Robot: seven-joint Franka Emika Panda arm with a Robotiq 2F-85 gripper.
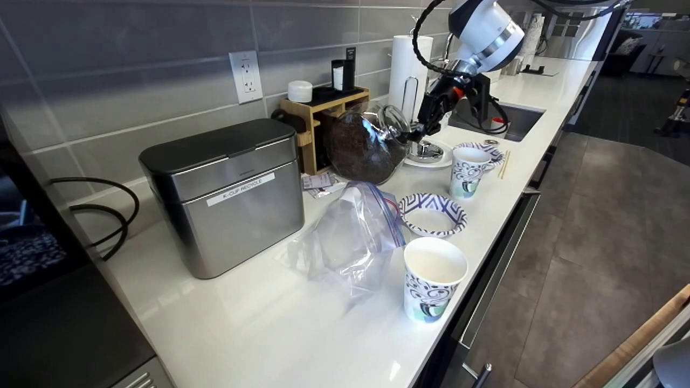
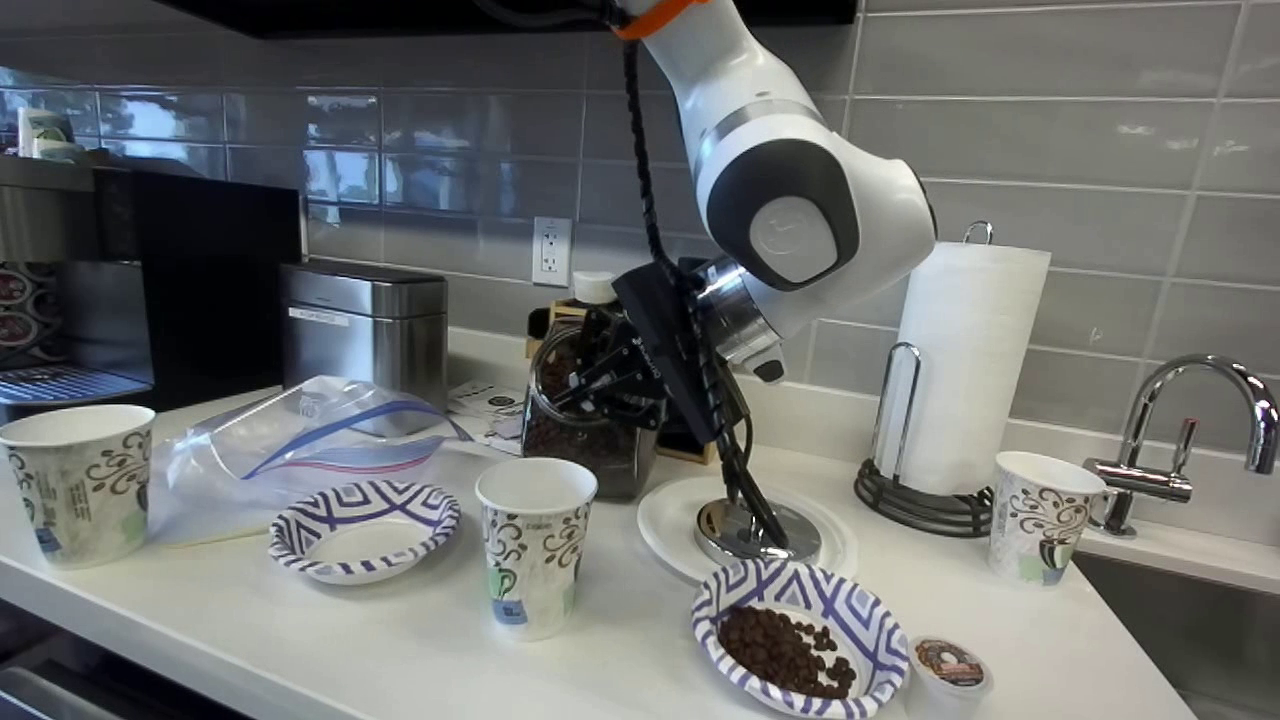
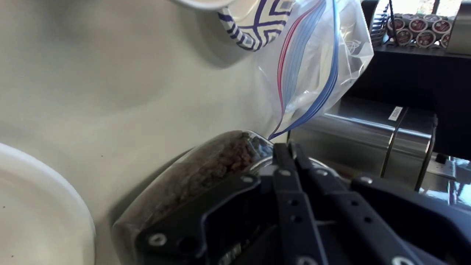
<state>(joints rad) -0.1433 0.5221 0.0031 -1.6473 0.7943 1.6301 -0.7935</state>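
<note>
White countertop (image 2: 420,630), grey tiled wall (image 2: 1050,150) behind. The glass bean jar (image 2: 595,460) rests directly ahead of the end effector (image 3: 290,148), mouth facing it. The 2 fingers (image 3: 290,202) are nearly together at the rim; they grip it.

Bench (image 1: 253,334): bright, near white; small glints sat close to its front edge in an exterior view.
Wall tiles (image 2: 342,150): pale, window-like reflections glared above the back edge.
Bag (image 1: 350,237): hard white highlights marked its creases.
Jar (image 1: 361,148): bluish glare streaked its glass, which looked blurred in the wrist view.
Bowl (image 3: 254,33): a soft, diffuse shadow lay beside it.
Window (image 3: 415,6): daylight was blown out nearly to white.
Pincer (image 3: 289,147): dark, slightly soft.
Floor (image 1: 582,215): dim beyond the front edge.
Outermost cup (image 2: 80,485): looked stretched at the frame's side.
</note>
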